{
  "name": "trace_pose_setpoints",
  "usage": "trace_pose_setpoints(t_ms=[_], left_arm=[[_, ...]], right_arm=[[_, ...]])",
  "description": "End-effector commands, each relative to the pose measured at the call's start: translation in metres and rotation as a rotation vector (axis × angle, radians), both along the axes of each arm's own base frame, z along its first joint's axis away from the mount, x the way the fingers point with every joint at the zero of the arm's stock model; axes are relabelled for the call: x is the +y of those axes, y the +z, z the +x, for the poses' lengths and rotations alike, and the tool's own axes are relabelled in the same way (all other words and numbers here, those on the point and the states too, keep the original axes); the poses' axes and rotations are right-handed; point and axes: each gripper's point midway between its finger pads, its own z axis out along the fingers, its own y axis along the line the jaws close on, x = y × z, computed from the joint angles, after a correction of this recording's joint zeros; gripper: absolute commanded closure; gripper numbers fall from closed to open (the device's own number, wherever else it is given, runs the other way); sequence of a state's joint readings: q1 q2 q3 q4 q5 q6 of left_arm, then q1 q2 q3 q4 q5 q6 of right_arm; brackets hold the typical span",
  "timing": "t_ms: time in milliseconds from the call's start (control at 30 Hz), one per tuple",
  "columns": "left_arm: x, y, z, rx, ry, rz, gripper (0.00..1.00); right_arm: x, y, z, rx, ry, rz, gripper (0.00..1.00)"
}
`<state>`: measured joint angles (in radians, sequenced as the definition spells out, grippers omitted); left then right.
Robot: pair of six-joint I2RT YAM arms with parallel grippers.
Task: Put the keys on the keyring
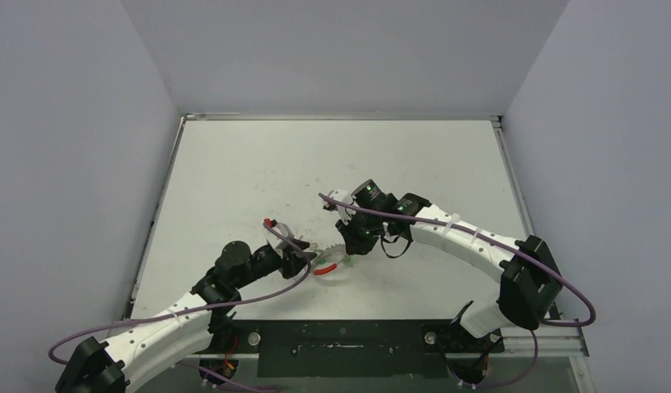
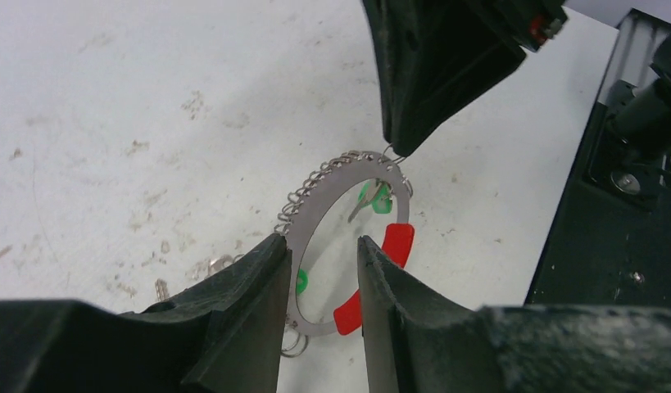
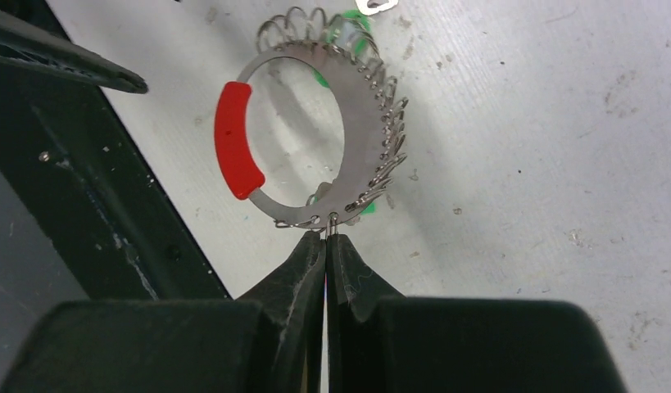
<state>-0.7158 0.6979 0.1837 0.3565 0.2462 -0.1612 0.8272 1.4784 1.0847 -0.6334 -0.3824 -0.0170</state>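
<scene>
The keyring (image 3: 360,115), a flat silver ring with a red arc (image 3: 233,139) and a fringe of small wire loops, is at the table's front middle (image 1: 332,260). My right gripper (image 3: 328,232) is shut, its tips pinching one small loop on the ring's near rim. Green tags (image 2: 381,198) of keys show through and beside the ring; I cannot tell whether they hang on it. My left gripper (image 2: 322,246) is just left of the ring (image 2: 348,176), its fingers apart. The ring's band and red arc show in the gap, and nothing is clamped.
A few loose silvery loops (image 2: 221,264) lie on the scuffed white table left of the ring. The black front strip (image 2: 594,246) with the arm bases runs close by on the near side. Grey walls enclose the table on three sides.
</scene>
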Motion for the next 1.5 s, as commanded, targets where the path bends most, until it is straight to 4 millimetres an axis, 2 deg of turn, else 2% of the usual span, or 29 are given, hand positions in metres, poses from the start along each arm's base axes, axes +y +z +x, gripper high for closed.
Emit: trace_pose_setpoints(t_ms=[0,233,600,767,1000,1200,1467], left_arm=[[-0.017,0.042,-0.013,-0.244,-0.182,-0.036,0.66],[-0.031,0.047,-0.015,-0.290,-0.272,-0.020,0.66],[-0.048,0.059,-0.013,-0.318,-0.309,-0.071,0.66],[-0.055,0.067,-0.018,-0.343,-0.351,-0.103,0.69],[-0.063,0.068,-0.028,-0.354,-0.418,-0.124,0.73],[-0.060,0.068,-0.024,-0.338,-0.378,-0.131,0.73],[-0.043,0.059,-0.012,-0.336,-0.261,-0.051,0.69]], right_arm=[[0.013,0.034,-0.017,0.017,0.163,0.092,1.00],[0.019,0.045,-0.028,0.050,0.255,0.129,1.00],[0.029,0.066,-0.035,0.049,0.353,0.186,1.00],[0.032,0.071,-0.037,0.053,0.376,0.195,1.00],[0.037,0.077,-0.036,0.046,0.392,0.217,1.00],[0.036,0.074,-0.030,0.034,0.361,0.195,1.00],[0.020,0.042,-0.005,0.020,0.183,0.128,1.00]])
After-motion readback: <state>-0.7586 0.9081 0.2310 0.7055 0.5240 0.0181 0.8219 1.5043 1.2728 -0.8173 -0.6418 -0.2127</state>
